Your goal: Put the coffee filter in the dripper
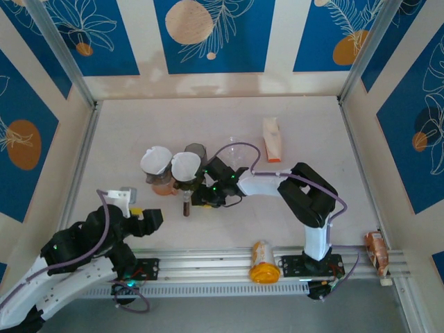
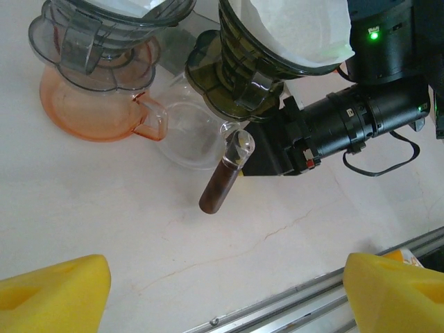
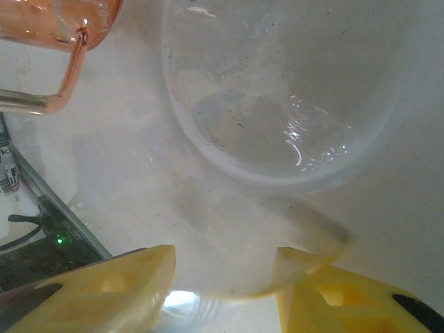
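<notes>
The white paper coffee filter (image 2: 298, 28) is sitting mouth-up inside the dark smoked dripper (image 2: 236, 80). Its cone axis is standing upright and its rim is flaring out over the dripper's lip, slightly rumpled on the side toward the right arm; to my eye it is looking seated, or all but. The dripper is standing over a clear glass carafe (image 2: 184, 132), though I cannot tell whether it is resting on it. Just beside it, a second, paler dripper (image 2: 90, 41) with its own filter is standing on a pink-tinted server (image 2: 90, 104). The carafe's brown wooden handle is sticking out toward the front. The right gripper (image 3: 225, 260) is reaching in low at the carafe, so the filter is lying above it and this arm is by far the nearer. Its yellow fingers are showing a gap with something blurred and translucent between them, and I cannot tell whether they are pinching it. The left gripper (image 2: 225, 284) is hanging well apart by the rail (image 2: 291, 300), fingers spread wide with nothing between them, the filter lying ahead and to its right
</notes>
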